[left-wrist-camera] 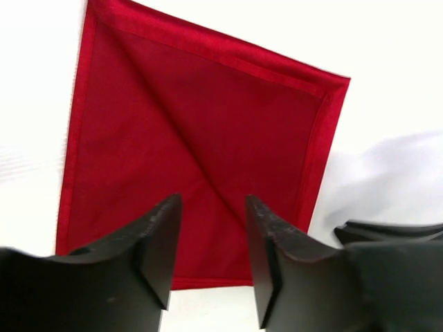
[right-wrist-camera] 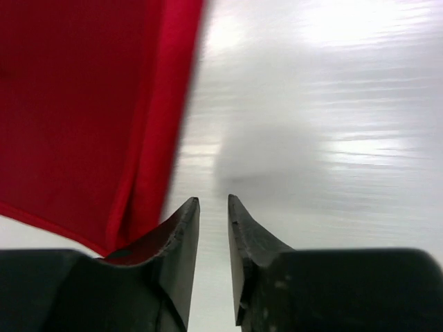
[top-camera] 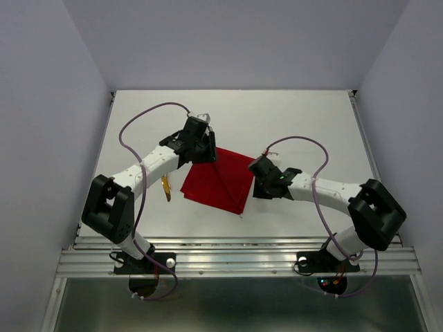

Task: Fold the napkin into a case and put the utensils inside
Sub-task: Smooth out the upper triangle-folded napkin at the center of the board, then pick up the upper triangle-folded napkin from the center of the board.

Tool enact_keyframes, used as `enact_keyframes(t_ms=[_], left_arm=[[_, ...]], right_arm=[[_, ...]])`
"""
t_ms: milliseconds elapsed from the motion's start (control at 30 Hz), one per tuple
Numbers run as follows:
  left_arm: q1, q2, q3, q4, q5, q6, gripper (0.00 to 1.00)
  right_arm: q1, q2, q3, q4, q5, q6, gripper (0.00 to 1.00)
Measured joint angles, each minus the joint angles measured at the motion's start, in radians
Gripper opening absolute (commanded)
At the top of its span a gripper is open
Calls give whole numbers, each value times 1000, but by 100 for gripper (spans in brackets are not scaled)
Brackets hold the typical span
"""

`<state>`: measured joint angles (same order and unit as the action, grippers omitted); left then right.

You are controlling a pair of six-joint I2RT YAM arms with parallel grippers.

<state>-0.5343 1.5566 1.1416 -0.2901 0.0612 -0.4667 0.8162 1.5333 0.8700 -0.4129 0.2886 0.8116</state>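
Your napkin (top-camera: 220, 181) lies folded mid-frame on the worktop (top-camera: 311, 124). Your left fingers (left-wrist-camera: 158, 242) stand apart over it. Your right fingers (right-wrist-camera: 181, 235) are slightly parted and empty at its right edge. The gold knife (top-camera: 165, 188) lies to its left.

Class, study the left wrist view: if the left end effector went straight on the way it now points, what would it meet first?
The napkin. It lies spread on the table straight ahead of the open left end effector, with nothing in between; how far off it lies is unclear.
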Motion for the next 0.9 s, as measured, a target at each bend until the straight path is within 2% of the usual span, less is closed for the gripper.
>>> enact_keyframes(t_ms=[67, 100, 200, 333, 433, 600, 900], left_arm=[[-33, 11, 16, -19, -32, 0, 58], [-55, 19, 26, -26, -50, 1, 61], [-134, 43, 50, -43, -90, -1, 68], [-217, 74, 64, -66, -124, -13, 72], [-286, 114, 74, -87, -170, -26, 72], [-398, 172, 108, -132, -234, -61, 61], [-542, 243, 154, -161, -317, -112, 66]], right_arm=[[-68, -71, -39, -6, 0, -11, 43], [-124, -125, -68, -10, 2, -21, 55], [-277, -236, -125, -26, 5, -38, 68], [-377, -272, -150, -40, -16, -64, 79], [-386, -270, -151, -47, -35, -75, 87], [-386, -268, -151, -50, -58, -80, 91], [-391, -269, -151, -51, -62, -81, 91]])
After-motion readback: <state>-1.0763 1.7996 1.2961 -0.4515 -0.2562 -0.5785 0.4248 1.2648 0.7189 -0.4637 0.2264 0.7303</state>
